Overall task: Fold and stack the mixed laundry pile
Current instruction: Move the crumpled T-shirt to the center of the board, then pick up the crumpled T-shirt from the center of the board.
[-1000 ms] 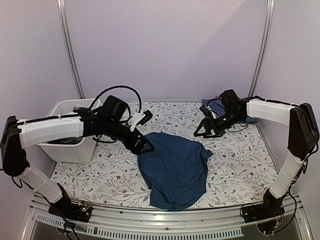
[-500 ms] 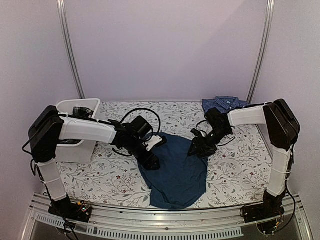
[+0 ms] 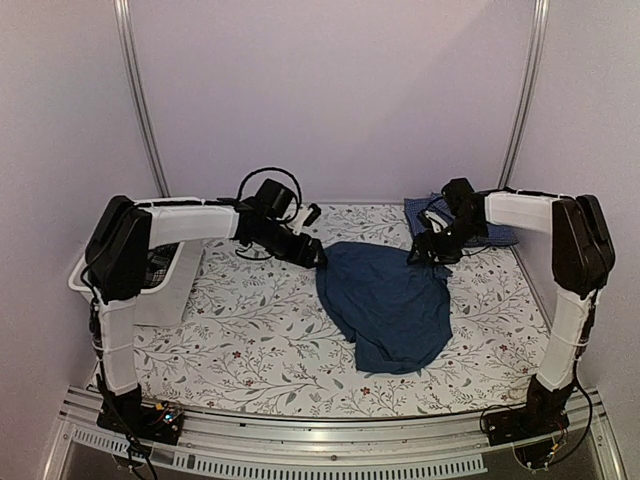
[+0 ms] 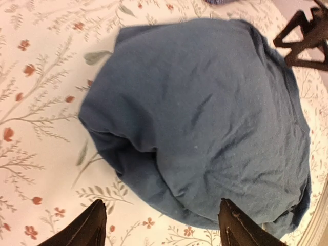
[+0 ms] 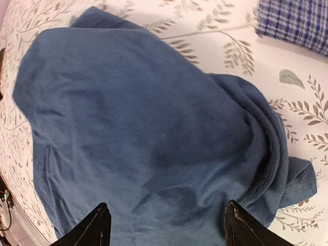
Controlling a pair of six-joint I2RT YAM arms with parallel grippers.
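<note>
The dark blue T-shirt (image 3: pixel 390 305) lies crumpled on the floral tablecloth, right of centre. It fills the left wrist view (image 4: pixel 205 102) and the right wrist view (image 5: pixel 143 128). My left gripper (image 3: pixel 318 258) hovers at its far left edge, jaws open and empty (image 4: pixel 164 230). My right gripper (image 3: pixel 422 255) hovers at its far right edge, jaws open and empty (image 5: pixel 169 230). The folded blue-and-white check shirt (image 3: pixel 418 210) lies at the back right, partly behind the right arm, and shows in the right wrist view (image 5: pixel 297 20). The plaid piece cannot be made out.
The white tub (image 3: pixel 180 285) stands at the left edge, partly hidden by the left arm, with dark cloth inside. The right gripper's fingers (image 4: pixel 307 36) show at the top right of the left wrist view. Metal frame posts rise at the back.
The T-shirt has moved back and to the right. Both grippers have moved to the far side of the shirt and now stand open above it.
</note>
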